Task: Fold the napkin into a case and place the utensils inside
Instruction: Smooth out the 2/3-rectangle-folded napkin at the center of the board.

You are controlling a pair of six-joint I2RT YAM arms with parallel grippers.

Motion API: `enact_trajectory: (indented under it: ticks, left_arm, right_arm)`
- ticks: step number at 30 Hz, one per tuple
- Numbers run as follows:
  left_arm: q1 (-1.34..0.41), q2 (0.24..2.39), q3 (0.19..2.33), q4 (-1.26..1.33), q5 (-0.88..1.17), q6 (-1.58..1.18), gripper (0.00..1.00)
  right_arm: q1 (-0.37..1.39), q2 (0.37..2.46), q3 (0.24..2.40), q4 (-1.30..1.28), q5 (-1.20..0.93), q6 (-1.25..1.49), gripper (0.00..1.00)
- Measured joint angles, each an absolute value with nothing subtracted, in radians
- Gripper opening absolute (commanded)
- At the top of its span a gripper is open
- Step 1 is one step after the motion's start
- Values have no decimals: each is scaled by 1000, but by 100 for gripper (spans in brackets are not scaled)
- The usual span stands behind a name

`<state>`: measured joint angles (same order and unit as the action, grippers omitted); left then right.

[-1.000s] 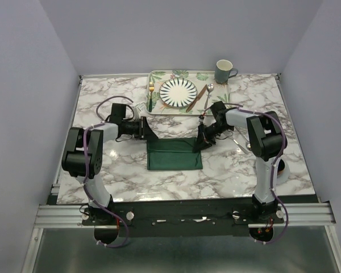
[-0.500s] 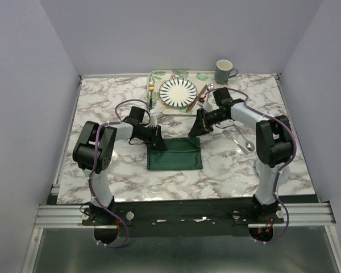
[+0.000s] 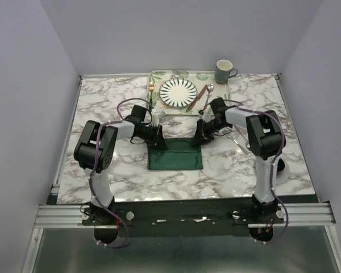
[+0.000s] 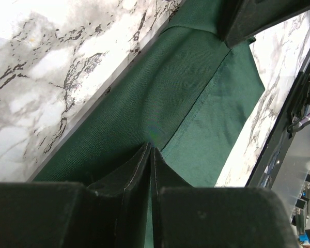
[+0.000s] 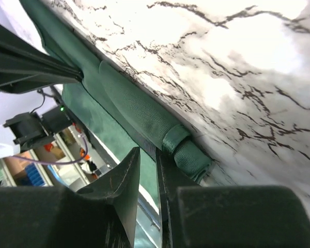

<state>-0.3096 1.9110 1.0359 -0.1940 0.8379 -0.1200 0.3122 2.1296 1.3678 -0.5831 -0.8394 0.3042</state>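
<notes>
At far edge of napkin [image 3: 175,154], running left-right, I see left fingers [image 4: 129,175] pressing near one corner; right fingers [image 5: 119,181] at other, grip unclear.

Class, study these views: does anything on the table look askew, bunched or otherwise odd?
The napkin is bunched into a tight roll along its far edge near the right corner, not flat. The knife lies slanted beside the plate, unlike the straight fork.

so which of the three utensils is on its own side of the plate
The gold fork: it lies alone left of the striped plate, while the knife and spoon lie together on its right.
</notes>
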Motion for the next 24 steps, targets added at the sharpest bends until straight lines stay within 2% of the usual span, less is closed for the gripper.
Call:
enact_trajectory:
  ticks: [3,7,14,19,24]
  left_arm:
    - [-310,1911,1036,-194,838,-118,27]
    - [-310,1899,1036,-201,839,-92,43]
    - [-353,1626,957,-301,715,237,48]
    - [-563,1349,776,-295,527,516,50]
    - [-737,1274,613,-259,350,649,50]
  right_arm:
    - [312,2138,1368,-587,-838,294,26]
    - [312,2139,1368,-590,-838,273,26]
    - [312,2136,1362,-591,-839,253,26]
    - [312,2135,1360,-593,-838,242,26]
    - [313,2133,1359,-594,-838,234,25]
